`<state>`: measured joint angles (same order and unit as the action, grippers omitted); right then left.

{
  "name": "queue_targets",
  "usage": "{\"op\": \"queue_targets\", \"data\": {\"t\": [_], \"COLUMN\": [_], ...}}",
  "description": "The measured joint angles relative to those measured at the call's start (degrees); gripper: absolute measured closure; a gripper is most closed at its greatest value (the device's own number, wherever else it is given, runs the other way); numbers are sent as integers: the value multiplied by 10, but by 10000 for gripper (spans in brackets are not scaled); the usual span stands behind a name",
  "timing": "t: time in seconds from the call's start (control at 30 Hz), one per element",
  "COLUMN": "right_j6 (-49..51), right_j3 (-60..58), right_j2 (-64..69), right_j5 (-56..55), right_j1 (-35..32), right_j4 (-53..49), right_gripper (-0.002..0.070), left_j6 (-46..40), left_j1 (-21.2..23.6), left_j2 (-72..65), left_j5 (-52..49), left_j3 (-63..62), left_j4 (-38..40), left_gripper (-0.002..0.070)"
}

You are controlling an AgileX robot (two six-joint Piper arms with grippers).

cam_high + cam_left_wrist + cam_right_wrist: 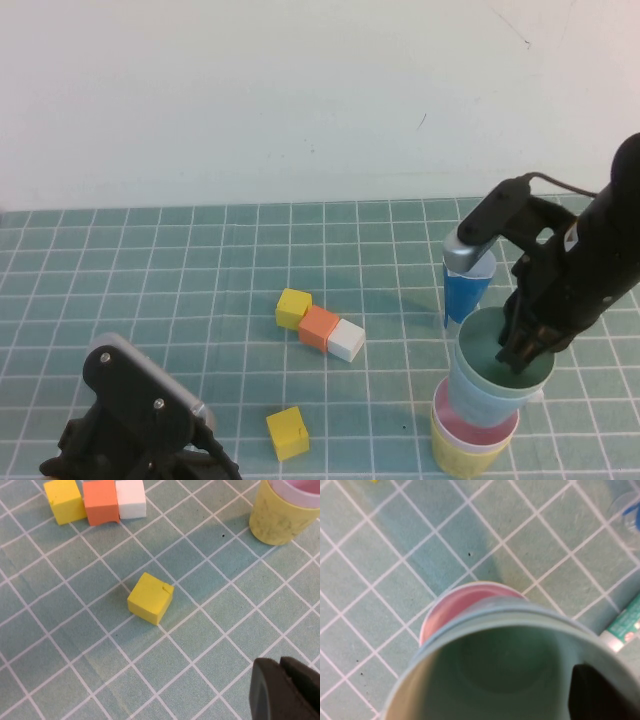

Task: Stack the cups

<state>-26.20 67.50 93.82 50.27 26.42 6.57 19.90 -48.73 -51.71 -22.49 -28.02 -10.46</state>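
Surface [150,260]: teal-green mat ruled with a white grid of squares, covering the whole near field and running off the left, right and near edges. Faint dark specks on it in both wrist views. Far edge of the mat meets a plain off-white wall [250,90] along a nearly straight line. Wall bare apart from a few small dark marks and a thin scratch toward the upper right. Light even and diffuse; soft, short shadows fall on the mat.
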Motion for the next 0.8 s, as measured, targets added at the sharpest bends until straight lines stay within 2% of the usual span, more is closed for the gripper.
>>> {"op": "queue_targets", "data": {"t": [0.13, 0.3, 0.37, 0.47, 0.6, 0.7, 0.8], "right_j6": [-1, -3, -3, -13, -20, -26, -33], "right_j3": [0, 0, 0, 0, -13, -58, -122], "right_j2": [19, 24, 18, -13, -113, -213, -319], "right_j5": [-5, -6, -6, -7, -21, -54, -98], "right_j1": [0, 0, 0, 0, 0, 0, 0], "right_j4": [0, 8, 10, 15, 21, 34, 45], "right_gripper": [605, 442, 427, 475, 617, 660, 673], "left_j6": [0, 0, 0, 0, 1, 11, 18], "left_j1": [0, 0, 0, 0, 0, 0, 0], "left_j2": [0, 0, 0, 0, 14, 49, 96], "left_j5": [0, 0, -2, -18, -26, -24, -23], "left_j3": [0, 0, 0, 0, 0, 0, 0], "left_j4": [0, 1, 1, 4, 10, 11, 3], "left_gripper": [677, 677, 677, 677, 677, 677, 677]}}
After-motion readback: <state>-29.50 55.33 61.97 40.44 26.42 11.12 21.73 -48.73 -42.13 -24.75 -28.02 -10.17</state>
